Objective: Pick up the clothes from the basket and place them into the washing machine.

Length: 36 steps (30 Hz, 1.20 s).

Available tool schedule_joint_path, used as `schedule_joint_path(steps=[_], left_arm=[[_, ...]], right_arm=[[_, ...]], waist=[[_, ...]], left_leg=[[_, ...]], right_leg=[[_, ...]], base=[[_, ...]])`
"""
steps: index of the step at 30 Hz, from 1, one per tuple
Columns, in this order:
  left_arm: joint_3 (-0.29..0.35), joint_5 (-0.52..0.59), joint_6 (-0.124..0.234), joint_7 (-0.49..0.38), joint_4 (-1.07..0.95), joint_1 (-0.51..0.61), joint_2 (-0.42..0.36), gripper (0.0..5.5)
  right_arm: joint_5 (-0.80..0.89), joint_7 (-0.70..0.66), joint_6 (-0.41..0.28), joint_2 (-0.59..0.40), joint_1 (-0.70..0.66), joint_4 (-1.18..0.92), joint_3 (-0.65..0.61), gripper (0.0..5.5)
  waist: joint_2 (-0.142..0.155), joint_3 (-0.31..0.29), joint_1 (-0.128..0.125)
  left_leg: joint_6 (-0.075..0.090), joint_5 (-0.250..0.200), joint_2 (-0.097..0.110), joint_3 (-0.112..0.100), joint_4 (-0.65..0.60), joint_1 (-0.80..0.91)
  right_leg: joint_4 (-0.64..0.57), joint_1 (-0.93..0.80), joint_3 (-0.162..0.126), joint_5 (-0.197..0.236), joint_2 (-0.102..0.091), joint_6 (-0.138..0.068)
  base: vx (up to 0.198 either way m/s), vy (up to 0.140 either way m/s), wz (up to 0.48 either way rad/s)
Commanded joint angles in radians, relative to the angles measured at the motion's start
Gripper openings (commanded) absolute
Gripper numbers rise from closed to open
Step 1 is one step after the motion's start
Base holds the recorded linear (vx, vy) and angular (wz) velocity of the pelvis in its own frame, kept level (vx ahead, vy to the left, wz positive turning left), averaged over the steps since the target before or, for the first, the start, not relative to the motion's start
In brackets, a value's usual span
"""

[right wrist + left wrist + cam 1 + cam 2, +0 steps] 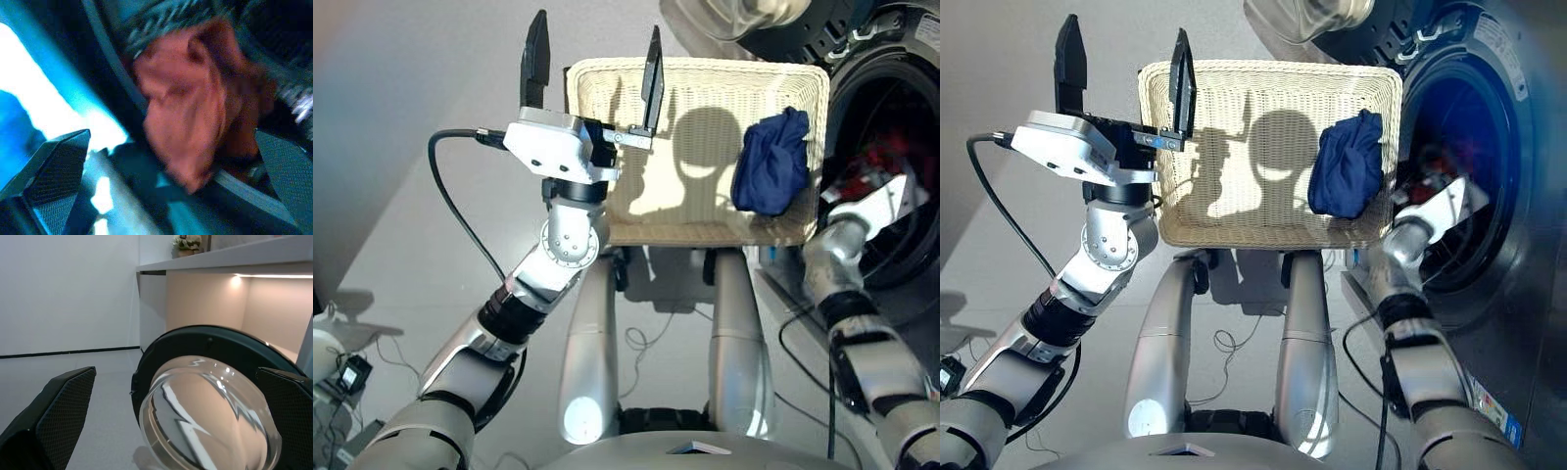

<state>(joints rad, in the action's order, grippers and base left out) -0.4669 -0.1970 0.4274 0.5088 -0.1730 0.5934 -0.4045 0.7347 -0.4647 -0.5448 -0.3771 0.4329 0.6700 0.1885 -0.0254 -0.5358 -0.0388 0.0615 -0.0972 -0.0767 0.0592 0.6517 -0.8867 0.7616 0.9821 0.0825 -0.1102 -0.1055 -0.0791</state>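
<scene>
The navy garment (771, 162) lies lengthwise front-to-back at the basket (695, 230)'s right end. The left end effector (592, 64) points upward, fingers apart; the right end effector (161, 161), fingers apart, reaches into the washing machine (1489, 147) near the coral-red garment (190, 103).

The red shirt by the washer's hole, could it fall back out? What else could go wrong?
Maybe. The coral-red garment seems to hang at the washing machine porthole's rim, so it could slip out. The right gripper is open close by and might snag it. The navy garment lies by the basket edge nearest the machine, awkward to grab.
</scene>
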Motion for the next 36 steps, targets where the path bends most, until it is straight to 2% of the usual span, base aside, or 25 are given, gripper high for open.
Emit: schedule_joint_path(steps=[1, 4, 8, 19, 24, 30, 36], left_arm=[[0.035, -0.007, 0.03, -0.012, -0.105, -0.01, -0.001, 5.5], [0.045, -0.003, 0.02, -0.027, -0.106, -0.026, -0.001, 5.5], [0.048, 0.004, 0.019, -0.031, -0.111, -0.034, -0.002, 5.5], [0.055, -0.004, 0.02, -0.053, -0.114, -0.035, 0.022, 5.5], [0.051, -0.045, 0.027, -0.07, -0.112, -0.029, 0.03, 5.5], [0.032, -0.105, 0.027, -0.098, -0.117, -0.005, 0.052, 5.5], [0.033, -0.093, 0.015, -0.1, -0.122, 0.016, 0.048, 5.5]], right_arm=[[0.018, 0.09, -0.014, 0.001, -0.008, -0.131, 0.055, 5.5], [-0.026, 0.162, 0.04, -0.044, -0.048, -0.228, 0.126, 5.5], [-0.099, 0.204, 0.071, -0.087, -0.04, -0.307, 0.188, 5.5], [-0.255, 0.168, 0.132, -0.075, 0.101, -0.237, 0.229, 5.5], [-0.227, 0.145, 0.157, -0.046, 0.235, -0.035, 0.225, 5.5], [-0.114, 0.135, 0.206, 0.015, 0.429, 0.347, 0.181, 5.5], [-0.14, 0.155, 0.255, 0.017, 0.509, 0.502, 0.179, 5.5]], waist=[[0.028, 0.016, 0.001], [0.04, 0.016, -0.001], [0.044, 0.016, 0.001], [0.036, 0.016, 0.015], [0.023, 0.016, 0.029], [-0.005, 0.016, 0.053], [-0.023, 0.016, 0.063]], left_leg=[[-0.011, -0.069, 0.002, 0.025, 0.034, 0.032], [-0.01, -0.064, 0.003, 0.026, 0.026, 0.035], [-0.011, -0.061, 0.001, 0.025, 0.023, 0.034], [-0.013, -0.06, 0.001, 0.031, 0.016, 0.033], [-0.013, -0.062, 0.0, 0.034, 0.027, 0.022], [-0.008, -0.065, 0.005, 0.034, 0.037, 0.004], [-0.007, -0.074, 0.003, 0.031, 0.062, -0.024]], right_leg=[[-0.069, -0.076, -0.005, 0.017, 0.014, -0.007], [-0.078, -0.079, -0.008, 0.021, 0.013, -0.008], [-0.082, -0.079, -0.006, 0.023, 0.012, -0.008], [-0.092, -0.072, -0.003, 0.025, 0.013, -0.008], [-0.081, -0.062, -0.002, 0.021, 0.014, -0.005], [-0.069, -0.047, -0.008, 0.014, 0.009, -0.002], [-0.045, -0.022, -0.012, 0.002, 0.009, 0.0]], base=[[0.0, 0.0, 0.0], [0.0, 0.0, 0.0], [0.0, 0.0, 0.0], [0.0, 0.0, 0.0], [0.0, 0.0, 0.0], [0.0, 0.0, 0.0], [0.0, 0.0, 0.0]])
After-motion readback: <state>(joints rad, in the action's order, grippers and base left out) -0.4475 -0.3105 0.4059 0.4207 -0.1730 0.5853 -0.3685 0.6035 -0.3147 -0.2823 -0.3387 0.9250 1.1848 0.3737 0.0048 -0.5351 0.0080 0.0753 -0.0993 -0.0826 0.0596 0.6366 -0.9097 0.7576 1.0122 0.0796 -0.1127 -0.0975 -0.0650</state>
